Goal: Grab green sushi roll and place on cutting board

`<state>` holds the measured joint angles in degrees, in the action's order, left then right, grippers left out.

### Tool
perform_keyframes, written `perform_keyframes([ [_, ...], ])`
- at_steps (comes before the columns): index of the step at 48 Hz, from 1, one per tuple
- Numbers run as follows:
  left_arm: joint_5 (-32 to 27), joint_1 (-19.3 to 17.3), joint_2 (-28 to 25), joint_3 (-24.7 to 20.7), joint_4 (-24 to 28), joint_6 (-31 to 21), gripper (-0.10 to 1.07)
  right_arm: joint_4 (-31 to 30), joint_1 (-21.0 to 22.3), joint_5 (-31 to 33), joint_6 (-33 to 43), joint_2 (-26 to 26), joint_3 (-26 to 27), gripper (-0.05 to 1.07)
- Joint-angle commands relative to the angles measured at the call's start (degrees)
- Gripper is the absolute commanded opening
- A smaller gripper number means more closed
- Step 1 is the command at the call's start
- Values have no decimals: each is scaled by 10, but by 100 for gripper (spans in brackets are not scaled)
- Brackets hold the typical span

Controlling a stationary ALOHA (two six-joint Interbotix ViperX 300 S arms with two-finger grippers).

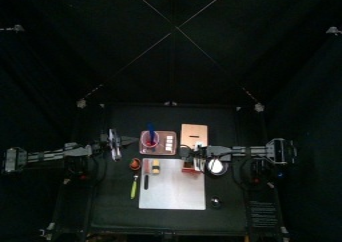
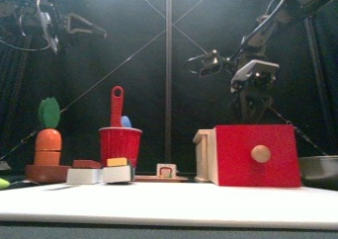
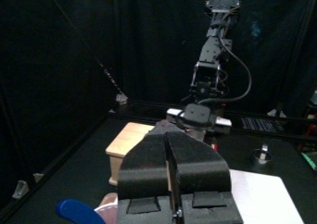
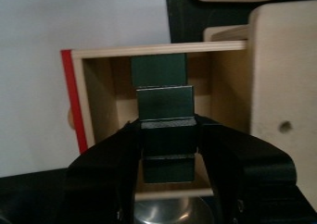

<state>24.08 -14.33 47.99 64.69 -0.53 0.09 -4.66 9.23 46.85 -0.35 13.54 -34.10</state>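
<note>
In the right wrist view the green sushi roll (image 4: 162,100), a dark green bar in segments, lies in a wooden drawer (image 4: 227,89) with a red front (image 4: 70,117). My right gripper (image 4: 168,141) reaches into the drawer, its jaws pressed against both sides of the roll's near end. The white cutting board (image 1: 171,191) lies at the table's front, beyond the drawer's red front (image 4: 99,15). In the front view this gripper shows above and behind the red box (image 2: 258,156). My left gripper (image 3: 173,168) hangs shut and empty above the table's left side (image 1: 116,146).
A red cup (image 2: 121,144) with a spatula and a toy carrot (image 2: 49,139) stand at the left behind the board, small sushi pieces on its back left. A grey bowl (image 2: 318,169) sits at the far right. The tan wooden box top (image 1: 195,134) lies mid-table.
</note>
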Motion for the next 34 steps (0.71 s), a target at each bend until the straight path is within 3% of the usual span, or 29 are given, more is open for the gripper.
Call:
perform_keyframes([
  [1,6,-3,-2,-11,-1,1,6,-3,4,21,2,49,15,65],
  [9,7,-3,-2,-11,-1,2,6,16,-6,22,34,86,16,65],
  [15,7,-4,-2,-11,1,4,6,62,-55,13,98,90,20,65],
  [21,8,-7,-2,-10,3,4,6,81,-104,4,207,72,27,65],
  [27,7,-10,-2,-9,16,4,6,54,-156,-18,337,39,44,65],
  [34,7,-11,-2,-7,40,4,6,-20,-216,-55,406,-7,59,65],
])
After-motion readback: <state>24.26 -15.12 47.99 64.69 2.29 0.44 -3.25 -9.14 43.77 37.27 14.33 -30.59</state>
